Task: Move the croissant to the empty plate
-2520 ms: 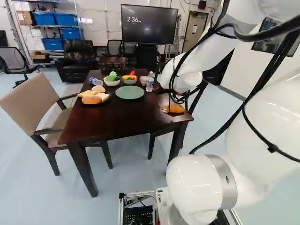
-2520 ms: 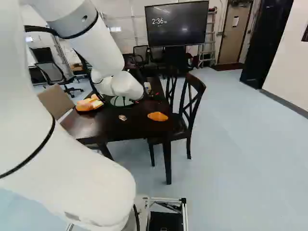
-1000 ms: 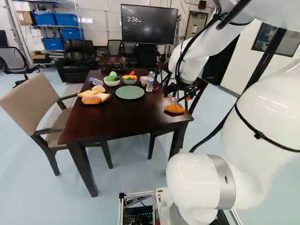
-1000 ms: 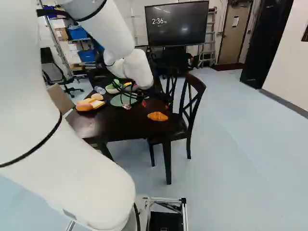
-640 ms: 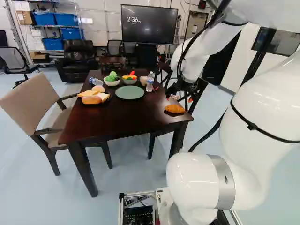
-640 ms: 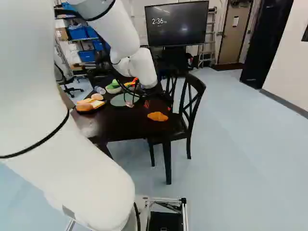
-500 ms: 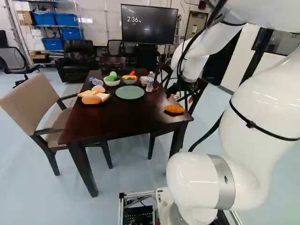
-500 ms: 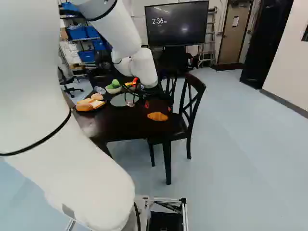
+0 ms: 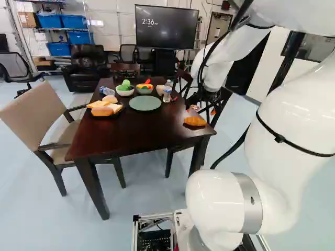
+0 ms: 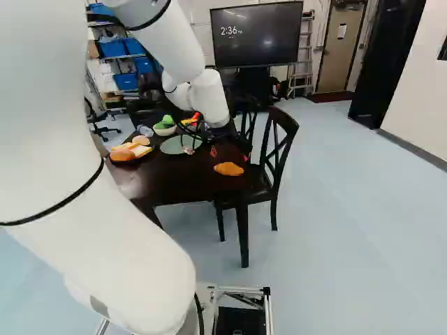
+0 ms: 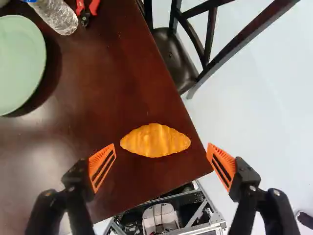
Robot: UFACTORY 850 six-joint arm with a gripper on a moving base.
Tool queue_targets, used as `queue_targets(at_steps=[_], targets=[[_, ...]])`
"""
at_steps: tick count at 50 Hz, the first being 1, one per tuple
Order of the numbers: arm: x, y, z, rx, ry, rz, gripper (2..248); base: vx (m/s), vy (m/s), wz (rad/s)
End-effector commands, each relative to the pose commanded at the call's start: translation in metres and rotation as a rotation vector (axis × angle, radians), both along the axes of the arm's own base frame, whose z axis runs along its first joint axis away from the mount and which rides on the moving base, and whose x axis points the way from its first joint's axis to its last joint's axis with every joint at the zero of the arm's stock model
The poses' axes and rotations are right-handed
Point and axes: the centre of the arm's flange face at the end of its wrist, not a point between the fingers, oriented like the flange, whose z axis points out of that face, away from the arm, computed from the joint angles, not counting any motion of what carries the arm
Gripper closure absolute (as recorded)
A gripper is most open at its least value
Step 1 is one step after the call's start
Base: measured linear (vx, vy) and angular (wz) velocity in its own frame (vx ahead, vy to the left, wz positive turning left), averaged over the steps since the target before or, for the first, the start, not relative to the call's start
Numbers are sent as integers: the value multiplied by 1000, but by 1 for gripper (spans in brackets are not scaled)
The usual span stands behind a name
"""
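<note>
While its fingers are spread wide and nothing is gripped, the claw (image 9: 203,110) is seen by the table's (image 9: 131,128) edge, right of centre in the left base view. Just below it there, the croissant (image 9: 194,121) is set near the table's corner; in the wrist view it is framed lengthwise between the fingers. The green plate (image 9: 145,103) is placed farther back, left of centre in the left base view, with a bottle (image 9: 167,93) beside it.

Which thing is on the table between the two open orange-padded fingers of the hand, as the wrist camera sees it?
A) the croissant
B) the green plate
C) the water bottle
A: the croissant lies on the tabletop between the opened fingers.
</note>
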Motion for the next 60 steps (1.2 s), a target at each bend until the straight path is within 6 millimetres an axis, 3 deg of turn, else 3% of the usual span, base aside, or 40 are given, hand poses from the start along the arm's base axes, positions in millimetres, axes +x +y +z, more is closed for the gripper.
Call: queue_targets(at_steps=[60], targets=[[0, 0, 0, 251, -57, -572, 3, 0, 0, 0]])
